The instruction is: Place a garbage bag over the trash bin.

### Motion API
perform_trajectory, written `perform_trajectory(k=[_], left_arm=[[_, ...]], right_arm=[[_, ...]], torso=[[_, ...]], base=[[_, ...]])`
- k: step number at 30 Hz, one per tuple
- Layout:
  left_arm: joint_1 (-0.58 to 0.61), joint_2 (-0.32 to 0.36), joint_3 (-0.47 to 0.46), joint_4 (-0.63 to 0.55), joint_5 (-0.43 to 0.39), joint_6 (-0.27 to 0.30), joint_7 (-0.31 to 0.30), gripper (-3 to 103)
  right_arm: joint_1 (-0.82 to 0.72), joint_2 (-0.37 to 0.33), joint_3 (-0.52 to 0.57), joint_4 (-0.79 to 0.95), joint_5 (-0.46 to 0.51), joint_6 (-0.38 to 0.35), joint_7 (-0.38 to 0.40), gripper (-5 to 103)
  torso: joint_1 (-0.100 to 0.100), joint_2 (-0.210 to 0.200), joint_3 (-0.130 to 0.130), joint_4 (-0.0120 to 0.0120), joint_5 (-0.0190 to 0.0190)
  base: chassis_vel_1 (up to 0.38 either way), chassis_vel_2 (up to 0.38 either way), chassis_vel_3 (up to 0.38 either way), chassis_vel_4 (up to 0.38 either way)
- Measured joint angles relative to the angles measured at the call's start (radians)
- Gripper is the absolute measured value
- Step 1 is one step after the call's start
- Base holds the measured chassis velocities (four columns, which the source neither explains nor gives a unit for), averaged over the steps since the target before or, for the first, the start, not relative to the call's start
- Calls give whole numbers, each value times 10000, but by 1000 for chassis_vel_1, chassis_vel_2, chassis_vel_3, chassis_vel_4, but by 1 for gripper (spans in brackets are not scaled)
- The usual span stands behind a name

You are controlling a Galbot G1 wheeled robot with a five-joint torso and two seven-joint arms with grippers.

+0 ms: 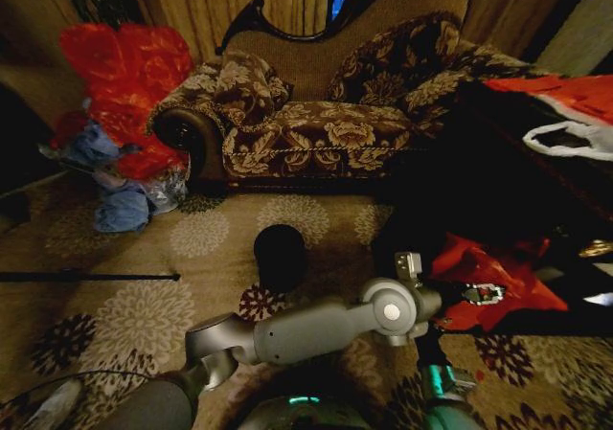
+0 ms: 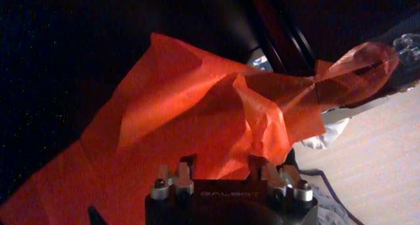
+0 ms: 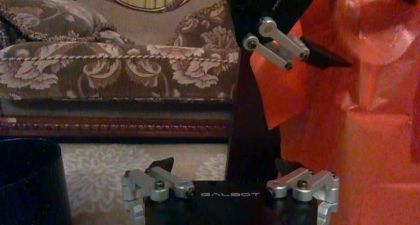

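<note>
1. Progress: little is done. The bin (image 1: 281, 253) stands bare and upright on the carpet in front of the sofa (image 1: 316, 133), with no liner on it.
2. The bag (image 1: 493, 282) is crumpled at the near edge of the dark surface (image 1: 498, 181), to the right of the bin and well apart from it. Part of it hangs down over the edge.
3. The left claw (image 1: 469, 294) reaches across to the bag and is right at a raised fold. I cannot tell whether it has a grip.
4. The right claw (image 3: 225, 166) sits low beside the bin, spread wide and empty.
5. Left to do, as I judge it: secure the bag, carry it over, open its mouth and draw it over the rim.
6. Around: a big red heap (image 1: 129, 76) and blue bundles (image 1: 120, 210) lie left of the sofa, and a white bag (image 1: 575, 141) is on the surface. The surface's edge and the left arm crossing in front could get in the way.
</note>
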Motion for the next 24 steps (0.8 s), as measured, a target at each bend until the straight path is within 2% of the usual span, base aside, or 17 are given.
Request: perform_trajectory(k=[1, 2, 5, 6, 8, 9, 12, 14, 16, 22, 24], left_arm=[[13, -33, -6, 41, 62, -14, 22, 52], [13, -33, -6, 41, 62, -14, 22, 52], [66, -53, -41, -12, 285, -40, 57, 35], [66, -53, -41, -12, 285, -40, 57, 35], [94, -9, -65, -119, 353, -50, 61, 24], [94, -9, -65, -119, 353, -50, 61, 24], [124, 64, -98, -185, 436, -60, 61, 8], [130, 88, -105, -202, 441, -61, 61, 8], [143, 242, -120, -271, 467, -62, 72, 1], [179, 577, -102, -511, 511, -58, 79, 0], [193, 885, -83, -668, 626, -9, 87, 0]], right_arm=[[3, 0, -1, -20, -2, 12, 1, 100], [3, 0, -1, -20, -2, 12, 1, 100], [-12, -28, -6, -38, -32, 40, 7, 100], [-12, -28, -6, -38, -32, 40, 7, 100], [-15, -55, -10, -52, -49, 43, 7, 100], [-15, -55, -10, -52, -49, 43, 7, 100], [-9, -64, -53, -110, -135, 61, 5, 100], [-9, -61, -70, -118, -151, 62, 4, 100], [-10, -41, -134, -176, -200, 88, 0, 100], [-11, -56, -175, -256, -277, 123, -22, 100], [-30, -107, -199, -285, -318, 139, -54, 100]], torso=[[0, 0, 0, 0, 0], [0, 0, 0, 0, 0], [0, 0, 0, 0, -1], [0, 0, 0, 0, -1], [0, 0, 0, -1, -1], [0, 0, 0, -1, -1], [0, 0, 0, 0, -1], [0, 0, 0, -1, -2], [0, 1, 0, -1, -2], [0, 1, 0, -1, -2], [0, 1, 0, -2, -3]], base=[[0, 0, 0, 0], [0, 0, 0, 0], [0, 0, 0, 0], [0, 0, 0, 0], [0, 0, 0, 0], [0, 0, 0, 0], [0, 0, 0, 0], [0, 0, 0, 0], [0, 0, 0, 0], [0, 0, 0, 0], [0, 0, 0, 0]])
